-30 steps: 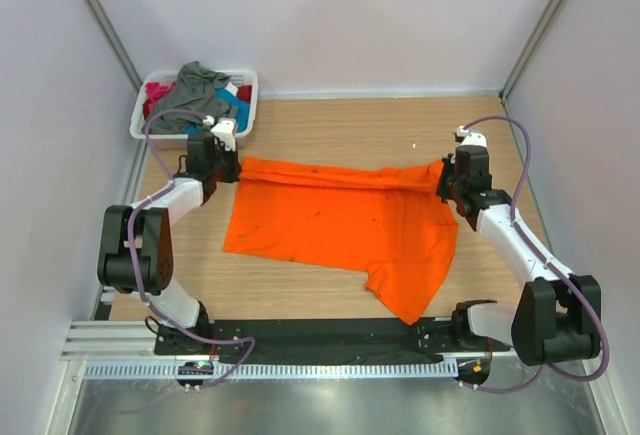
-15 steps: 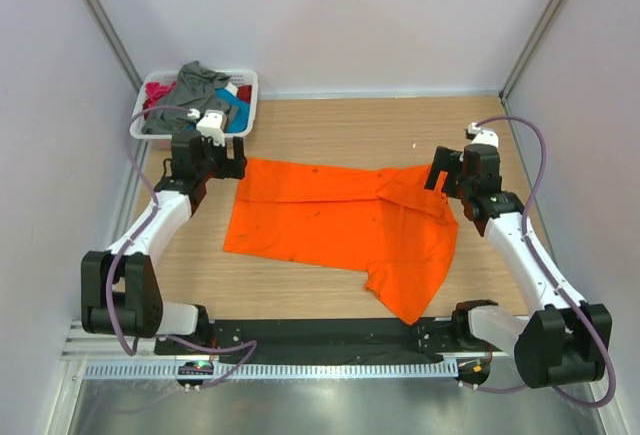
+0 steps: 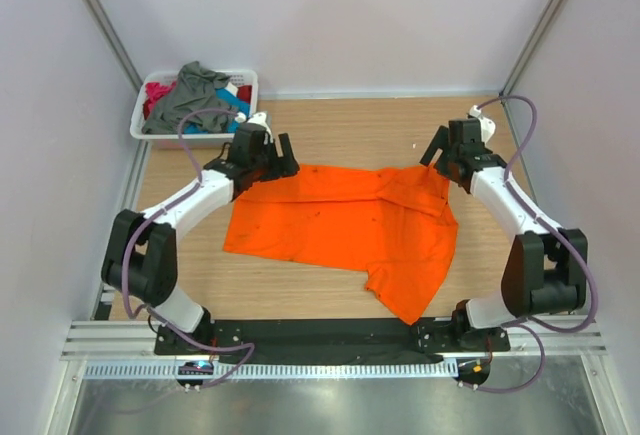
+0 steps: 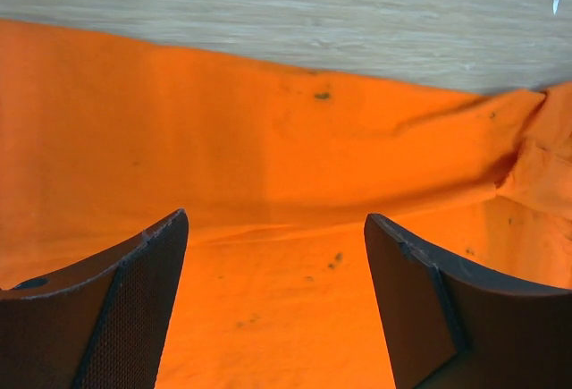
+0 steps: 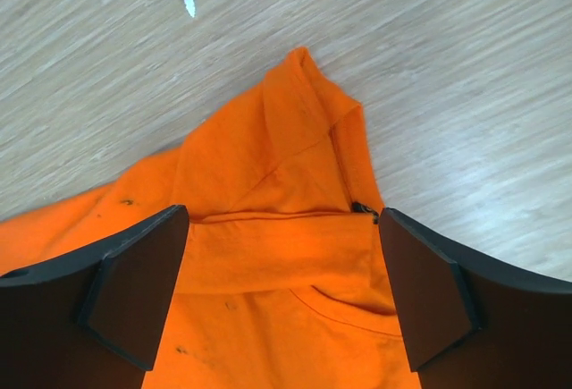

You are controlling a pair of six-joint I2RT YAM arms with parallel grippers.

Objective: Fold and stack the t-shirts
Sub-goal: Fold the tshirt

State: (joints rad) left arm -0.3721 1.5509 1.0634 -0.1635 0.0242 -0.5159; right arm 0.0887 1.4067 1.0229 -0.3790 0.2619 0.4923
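Note:
An orange t-shirt [image 3: 340, 220] lies spread flat on the wooden table, its far edge folded over and one sleeve pointing toward the near edge. My left gripper [image 3: 278, 158] hovers open over the shirt's far left edge; in the left wrist view the gripper [image 4: 275, 228] has only orange cloth [image 4: 268, 156] below its spread fingers. My right gripper [image 3: 440, 155] hovers open over the far right corner. In the right wrist view, that gripper [image 5: 284, 219] straddles a folded band of the shirt [image 5: 277, 255] without touching it. More t-shirts, grey [image 3: 195, 90], teal [image 3: 232, 105] and red [image 3: 155, 95], lie heaped at the back left.
A white laundry basket [image 3: 252, 95] at the back left corner holds the heaped shirts. Bare wooden table [image 3: 350, 125] runs behind the orange shirt up to the back wall. A small white speck [image 5: 189, 3] lies on the wood near the right gripper.
Both grippers have opened and let go of the orange shirt's far corners. The left gripper has swung right over the shirt's far edge; the right has drawn slightly back.

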